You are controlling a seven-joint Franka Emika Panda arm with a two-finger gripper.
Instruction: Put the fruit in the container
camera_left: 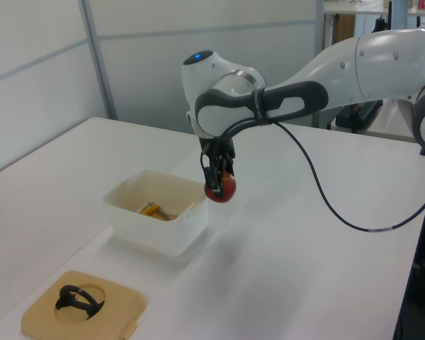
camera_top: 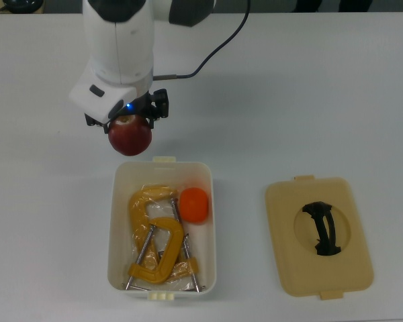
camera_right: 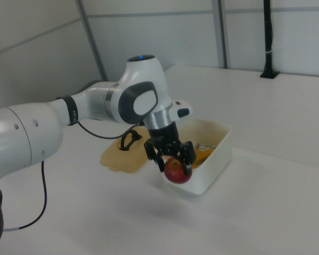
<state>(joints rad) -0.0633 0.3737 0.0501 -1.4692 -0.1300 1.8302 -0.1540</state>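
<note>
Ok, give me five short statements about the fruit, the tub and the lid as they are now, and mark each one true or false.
1. The gripper holds the dark red fruit in the air, off the table. True.
2. The red fruit lies inside the white tub. False: in the top view it hangs just outside the tub's upper short end.
3. The orange fruit is in the tub beside the yellow clamps. True.
4. The beige lid sits closed on the tub. False: it lies flat on the table, at the top view's right of the tub, black handle up.
5. The jaws stand open and empty. False: they are closed on the red fruit.
</note>
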